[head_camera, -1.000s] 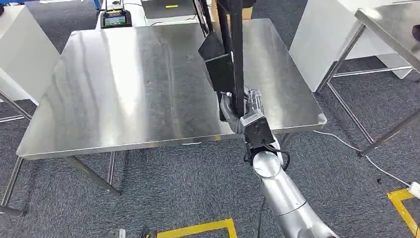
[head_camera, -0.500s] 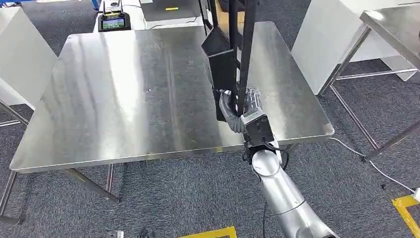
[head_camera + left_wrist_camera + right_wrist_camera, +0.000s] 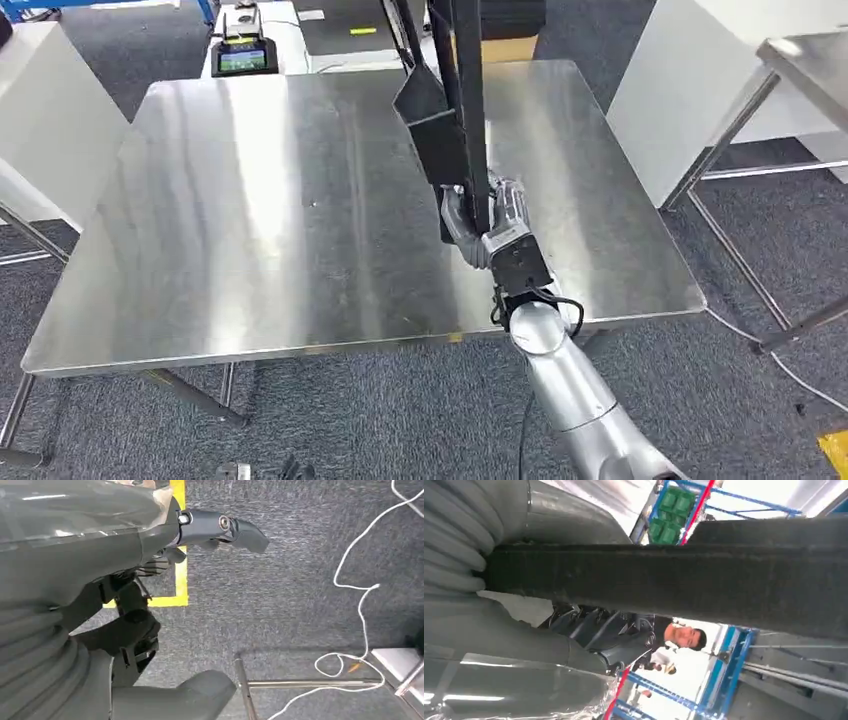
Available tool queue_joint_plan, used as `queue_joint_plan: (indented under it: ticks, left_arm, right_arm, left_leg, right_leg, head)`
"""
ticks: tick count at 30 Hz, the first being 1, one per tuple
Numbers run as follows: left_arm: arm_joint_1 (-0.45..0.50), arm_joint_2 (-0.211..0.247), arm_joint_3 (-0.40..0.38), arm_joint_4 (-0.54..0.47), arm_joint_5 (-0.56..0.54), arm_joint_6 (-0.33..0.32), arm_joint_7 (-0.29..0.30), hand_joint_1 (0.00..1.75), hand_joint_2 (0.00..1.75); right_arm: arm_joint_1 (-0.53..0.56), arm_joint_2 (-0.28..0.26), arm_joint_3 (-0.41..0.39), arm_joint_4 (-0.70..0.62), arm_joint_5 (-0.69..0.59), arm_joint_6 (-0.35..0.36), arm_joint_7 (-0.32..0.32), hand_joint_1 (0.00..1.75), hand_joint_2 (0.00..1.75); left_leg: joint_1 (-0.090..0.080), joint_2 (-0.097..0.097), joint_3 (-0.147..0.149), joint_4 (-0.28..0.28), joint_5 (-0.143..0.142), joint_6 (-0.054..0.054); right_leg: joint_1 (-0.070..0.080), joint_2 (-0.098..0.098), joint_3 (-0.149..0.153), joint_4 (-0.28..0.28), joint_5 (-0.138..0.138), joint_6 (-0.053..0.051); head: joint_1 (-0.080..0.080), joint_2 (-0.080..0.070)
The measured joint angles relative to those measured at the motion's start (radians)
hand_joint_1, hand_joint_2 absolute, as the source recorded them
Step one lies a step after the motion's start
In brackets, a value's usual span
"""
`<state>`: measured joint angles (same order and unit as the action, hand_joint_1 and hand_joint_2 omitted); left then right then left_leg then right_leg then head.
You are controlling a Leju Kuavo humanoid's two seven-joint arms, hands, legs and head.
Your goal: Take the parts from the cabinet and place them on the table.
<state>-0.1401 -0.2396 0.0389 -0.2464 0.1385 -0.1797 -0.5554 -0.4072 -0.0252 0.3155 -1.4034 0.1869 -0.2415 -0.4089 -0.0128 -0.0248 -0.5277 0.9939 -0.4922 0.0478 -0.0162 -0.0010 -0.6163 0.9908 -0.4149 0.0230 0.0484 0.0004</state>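
My right hand (image 3: 490,225) grips the lower end of a long black part (image 3: 462,110), a bar with a flat angled plate on its side. The part stands nearly upright over the right half of the steel table (image 3: 250,220) and runs out of the head view at the top. Up close in the right wrist view, the black bar (image 3: 674,585) crosses in front of my right hand (image 3: 499,645), whose fingers curl around it. My left hand (image 3: 100,605) hangs over the grey carpet, fingers apart and holding nothing.
A second steel table (image 3: 810,60) and a white panel (image 3: 700,90) stand to the right. A device with a screen (image 3: 240,55) sits behind the table, a white block (image 3: 50,100) to the left. A person (image 3: 684,636) stands beyond. Yellow tape (image 3: 179,555) and a white cable (image 3: 360,595) lie on the carpet.
The whole view has shifted, so the camera moved. The table's front edge now lies lower in the picture, and my right hand with the part is further in over the table.
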Motion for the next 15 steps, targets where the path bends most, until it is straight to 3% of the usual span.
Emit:
queue_joint_plan:
  ticks: [1, 2, 4, 6, 7, 8, 11, 12, 15]
  left_arm:
    - [-0.001, 0.002, 0.000, -0.001, 0.000, 0.000, 0.000, 0.00, 1.75]
    - [-0.001, 0.000, 0.000, -0.001, 0.000, 0.000, -0.001, 0.00, 1.75]
    - [-0.001, 0.001, 0.000, -0.001, 0.000, 0.000, -0.001, 0.00, 1.75]
    - [0.001, 0.002, 0.000, 0.000, 0.000, 0.000, -0.001, 0.00, 1.75]
    - [0.002, 0.002, 0.000, 0.000, 0.000, 0.000, -0.001, 0.00, 1.75]
    - [0.001, 0.002, 0.000, 0.000, 0.001, 0.000, -0.001, 0.00, 1.75]
    - [0.002, 0.003, 0.000, 0.000, 0.002, -0.003, -0.001, 0.00, 1.75]
    - [0.000, 0.004, 0.000, 0.000, 0.003, -0.003, -0.001, 0.00, 1.75]
    - [0.001, 0.005, 0.003, 0.000, 0.020, -0.025, -0.004, 0.00, 1.75]
  right_arm:
    - [-0.001, 0.002, 0.000, 0.000, 0.000, 0.000, 0.000, 1.75, 1.75]
    - [-0.004, 0.002, 0.000, 0.000, 0.000, 0.000, -0.001, 1.75, 1.75]
    - [-0.006, 0.003, 0.000, 0.000, 0.000, 0.000, -0.001, 1.75, 1.75]
    - [-0.005, 0.003, 0.000, 0.001, 0.000, 0.000, 0.000, 1.75, 1.75]
    - [-0.005, 0.003, 0.000, 0.002, 0.001, 0.000, 0.000, 1.75, 1.75]
    - [-0.006, 0.003, 0.000, 0.003, 0.009, -0.001, 0.000, 1.75, 1.75]
    - [-0.014, 0.001, 0.001, 0.009, 0.116, -0.048, 0.044, 1.75, 1.75]
    - [-0.026, -0.002, 0.003, 0.023, 0.202, -0.086, 0.076, 1.75, 1.75]
    - [-0.069, -0.020, 0.007, 0.090, 0.567, -0.201, 0.224, 1.75, 1.75]
  left_leg:
    - [0.003, 0.003, -0.012, 0.020, -0.002, -0.003]
    - [0.004, 0.010, -0.039, 0.069, 0.002, -0.012]
    - [0.012, 0.017, -0.126, 0.209, -0.038, -0.027]
    - [0.019, 0.019, -0.210, 0.313, -0.092, -0.038]
    - [0.022, 0.020, -0.228, 0.315, -0.087, -0.040]
    - [0.023, 0.021, -0.225, 0.269, -0.046, -0.039]
    - [0.022, 0.022, -0.143, 0.024, 0.133, -0.021]
    - [0.014, 0.023, -0.143, 0.026, 0.100, -0.016]
    - [0.005, 0.019, -0.129, 0.018, 0.101, 0.002]
  right_leg:
    - [-0.012, 0.003, 0.014, -0.003, -0.002, -0.004]
    - [-0.011, 0.002, 0.023, -0.005, -0.008, -0.012]
    - [-0.010, 0.002, 0.037, -0.005, -0.023, -0.029]
    - [-0.009, 0.002, 0.052, -0.005, -0.035, -0.029]
    - [-0.010, 0.003, 0.060, -0.005, -0.042, -0.028]
    - [-0.009, 0.004, 0.073, -0.005, -0.051, -0.026]
    - [-0.010, 0.007, 0.103, -0.008, -0.077, -0.016]
    - [-0.004, 0.007, 0.111, -0.007, -0.081, -0.010]
    - [-0.002, 0.008, 0.109, -0.015, -0.092, 0.011]
  head:
    - [0.002, 0.000]
    - [0.000, 0.000]
    - [-0.003, 0.000]
    - [-0.004, 0.000]
    - [-0.003, 0.000]
    - [-0.004, 0.000]
    - [-0.003, 0.000]
    - [-0.003, 0.000]
    - [-0.005, 0.000]
